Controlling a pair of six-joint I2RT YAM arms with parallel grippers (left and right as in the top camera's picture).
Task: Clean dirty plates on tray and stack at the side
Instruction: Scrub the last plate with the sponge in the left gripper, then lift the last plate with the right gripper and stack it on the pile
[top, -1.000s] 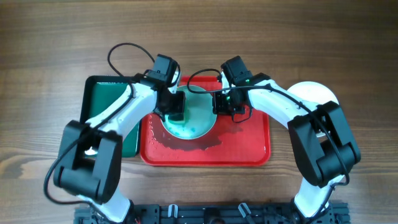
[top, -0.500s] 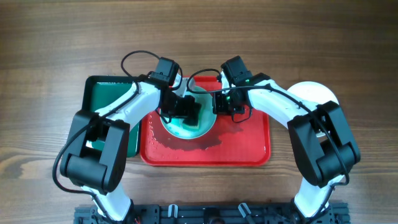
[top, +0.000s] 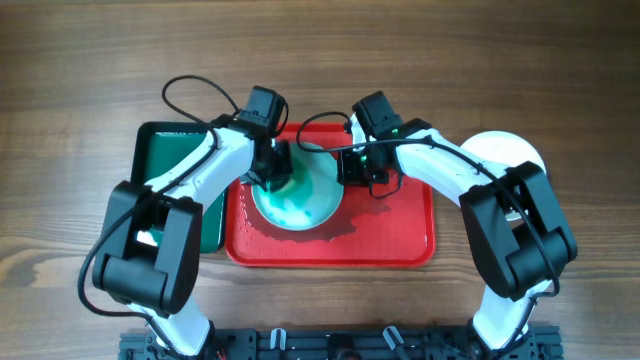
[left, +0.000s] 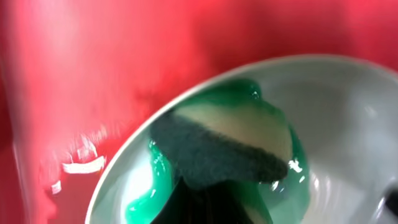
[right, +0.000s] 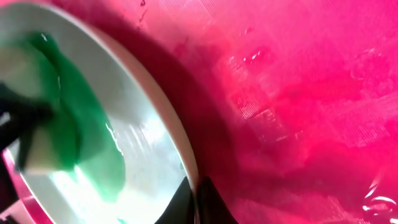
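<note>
A white plate (top: 300, 198) smeared with teal-green soap lies on the red tray (top: 390, 240). My left gripper (top: 277, 170) is shut on a sponge (left: 217, 152) with a dark green scouring face, pressed onto the plate's upper left part in the green smear (left: 149, 186). My right gripper (top: 352, 168) is shut on the plate's right rim (right: 189, 168), one finger inside the rim and one outside. Another white plate (top: 505, 152) lies on the table at the right, partly hidden by my right arm.
A smaller dark green tray (top: 165, 150) lies left of the red tray, under my left arm. Dark wet smears (top: 320, 232) lie on the red tray below the plate. The wooden table (top: 80, 80) surrounds both trays.
My left gripper moved the sponge from the plate's middle back up to its upper left. The plate shifted slightly left. My right gripper kept its hold on the rim.
</note>
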